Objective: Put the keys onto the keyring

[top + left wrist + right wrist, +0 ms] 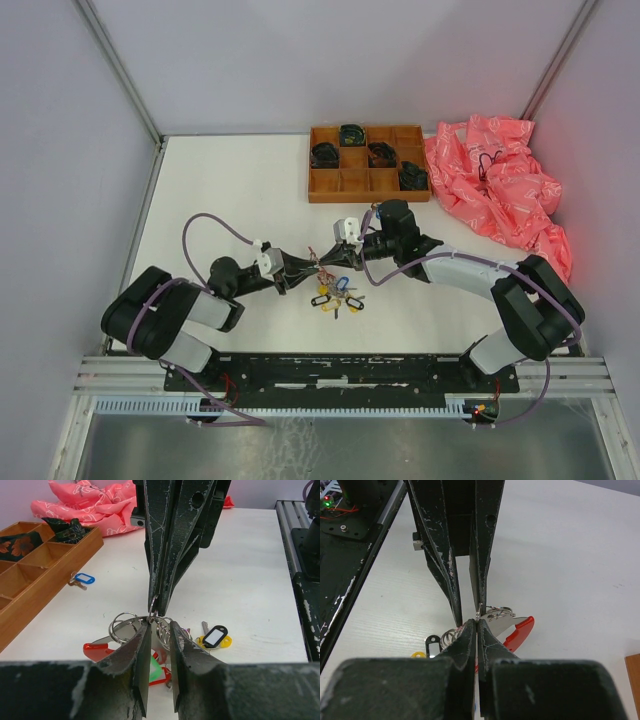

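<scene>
The keyring (124, 625), a cluster of thin silvery wire loops, hangs just above the table between my two grippers. It carries a red strap (96, 650), a green tag (158, 672) and a black tag over a yellow one (215, 636). My right gripper (477, 622) is shut on one wire loop of the keyring (500, 613), with the red strap (521, 632) beside it. My left gripper (161, 630) faces it tip to tip, jaws apart, nothing gripped between them. In the top view both grippers (322, 262) meet over the bunch of keys (338, 297). A separate key with a blue tag (82, 579) lies by the tray.
A brown wooden compartment tray (340, 186) with dark coiled items stands behind the grippers. A crumpled pink bag (495, 190) fills the back right. The frame rail (340, 372) runs along the near edge.
</scene>
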Controlling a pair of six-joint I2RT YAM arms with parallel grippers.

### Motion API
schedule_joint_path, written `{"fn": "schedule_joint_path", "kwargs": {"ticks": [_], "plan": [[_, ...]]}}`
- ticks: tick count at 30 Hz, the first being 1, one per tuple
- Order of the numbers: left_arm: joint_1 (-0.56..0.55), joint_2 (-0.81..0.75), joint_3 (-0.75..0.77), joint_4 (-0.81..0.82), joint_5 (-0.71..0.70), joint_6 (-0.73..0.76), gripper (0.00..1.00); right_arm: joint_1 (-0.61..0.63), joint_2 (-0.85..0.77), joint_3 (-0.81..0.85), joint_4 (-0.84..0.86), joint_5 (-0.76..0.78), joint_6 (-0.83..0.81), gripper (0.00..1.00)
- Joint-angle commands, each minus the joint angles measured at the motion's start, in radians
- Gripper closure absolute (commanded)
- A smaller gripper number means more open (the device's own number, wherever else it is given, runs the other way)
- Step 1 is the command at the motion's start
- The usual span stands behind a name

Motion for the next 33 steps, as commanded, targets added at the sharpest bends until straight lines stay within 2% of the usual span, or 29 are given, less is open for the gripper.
{"fn": "schedule_joint_path", "kwargs": {"ticks": [1,10,13,17,20,23,25,27,33], "plan": [[-0.003,-0.05,0.025,0.055,-0.056,0.061,0.71,0.004,0.008,0.03,-0.011,-0.022,-0.011,0.99],[-0.001,-0.049,0.035,0.024,-0.07,0.052,0.74,0.003,0.003,0.026,-0.003,-0.014,-0.011,0.99],[0.0,-0.047,0.043,0.014,-0.034,0.055,0.82,0.003,0.003,0.025,0.002,-0.018,-0.005,0.99],[0.0,-0.049,0.048,-0.008,0.018,0.078,0.96,0.002,0.005,0.026,0.0,-0.018,-0.007,0.99],[0.0,-0.09,0.053,-0.077,0.032,0.117,0.97,0.002,0.001,0.03,-0.041,-0.001,-0.03,0.96],[-0.004,-0.198,0.1,-0.363,0.004,0.232,0.97,0.002,-0.028,0.035,-0.119,0.054,-0.088,0.83],[-0.028,-0.294,0.162,-0.679,-0.074,0.376,0.97,0.002,-0.052,0.029,-0.151,0.101,-0.123,0.76],[-0.065,-0.369,0.223,-0.915,-0.178,0.479,0.97,0.002,-0.077,0.021,-0.169,0.144,-0.148,0.72],[-0.113,-0.468,0.295,-1.136,-0.316,0.618,0.97,0.001,-0.163,-0.048,-0.079,0.256,-0.154,0.59]]}}
